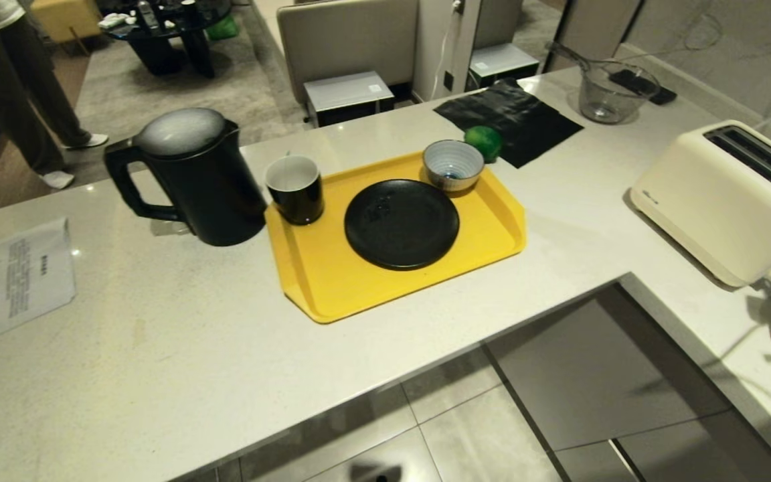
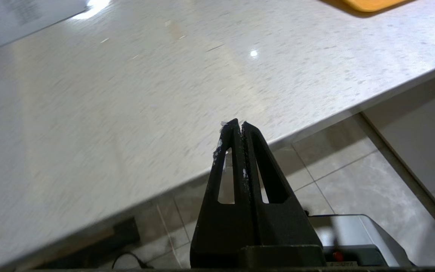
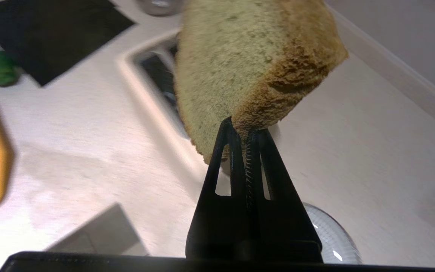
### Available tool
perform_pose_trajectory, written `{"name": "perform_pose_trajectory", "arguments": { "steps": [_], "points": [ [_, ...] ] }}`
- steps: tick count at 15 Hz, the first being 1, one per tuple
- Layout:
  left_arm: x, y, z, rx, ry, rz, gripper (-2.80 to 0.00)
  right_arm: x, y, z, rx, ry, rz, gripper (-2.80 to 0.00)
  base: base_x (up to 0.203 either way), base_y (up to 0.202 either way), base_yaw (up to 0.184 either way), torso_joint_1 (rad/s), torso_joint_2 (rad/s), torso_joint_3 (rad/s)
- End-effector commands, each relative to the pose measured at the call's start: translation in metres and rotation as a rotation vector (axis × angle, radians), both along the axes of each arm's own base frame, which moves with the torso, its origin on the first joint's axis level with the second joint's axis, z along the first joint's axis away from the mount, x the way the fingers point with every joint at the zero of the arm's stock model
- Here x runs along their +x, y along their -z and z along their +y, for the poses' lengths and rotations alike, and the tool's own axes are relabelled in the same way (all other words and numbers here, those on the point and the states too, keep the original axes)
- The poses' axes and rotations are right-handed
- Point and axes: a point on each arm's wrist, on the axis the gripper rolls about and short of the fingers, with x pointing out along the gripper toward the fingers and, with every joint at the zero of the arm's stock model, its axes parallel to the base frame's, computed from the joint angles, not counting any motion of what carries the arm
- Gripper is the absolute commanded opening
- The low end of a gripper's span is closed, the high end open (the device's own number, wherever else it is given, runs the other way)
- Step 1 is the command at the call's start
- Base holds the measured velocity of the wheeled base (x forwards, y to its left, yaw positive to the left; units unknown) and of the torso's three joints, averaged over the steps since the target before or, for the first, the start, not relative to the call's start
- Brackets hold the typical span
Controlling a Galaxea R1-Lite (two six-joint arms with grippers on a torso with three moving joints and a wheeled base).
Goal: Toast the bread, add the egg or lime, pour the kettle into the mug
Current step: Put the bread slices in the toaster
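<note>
right hand: closed on bread, held above toaster | left hand: closed, nothing held | tray: mug, plate, bowl carried, all unfilled

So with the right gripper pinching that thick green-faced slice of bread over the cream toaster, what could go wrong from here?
1. The right gripper pinches only one corner of the thick slice of pale green bread with tan crust; the soft crumb might tear or slip.
2. The slice hangs tilted over the cream toaster, so it may catch the slot's edge.
3. The round green lime sits loose beside the yellow tray and could roll.
</note>
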Motion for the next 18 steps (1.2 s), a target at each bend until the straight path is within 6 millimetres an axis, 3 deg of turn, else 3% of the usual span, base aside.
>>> {"name": "perform_pose_trajectory", "arguments": {
  "steps": [1, 9, 18],
  "points": [
    [0.000, 0.000, 0.000, 0.000, 0.000, 0.001, -2.80, 0.000, 0.001, 0.001, 0.002, -0.007, 0.002, -2.80, 0.003, 0.006, -0.152, 0.012, 0.01, 0.002],
    [0.000, 0.000, 0.000, 0.000, 0.000, 0.001, -2.80, 0.011, -0.002, -0.004, -0.067, -0.102, -0.058, -2.80, 0.000, 0.000, -0.021, -0.002, 0.00, 0.001],
    [0.000, 0.000, 0.000, -0.003, 0.000, 0.001, -2.80, 0.072, 0.012, -0.014, -0.292, -0.220, -0.024, -2.80, 0.000, 0.000, 0.000, 0.000, 0.00, 0.000]
  ]
}}
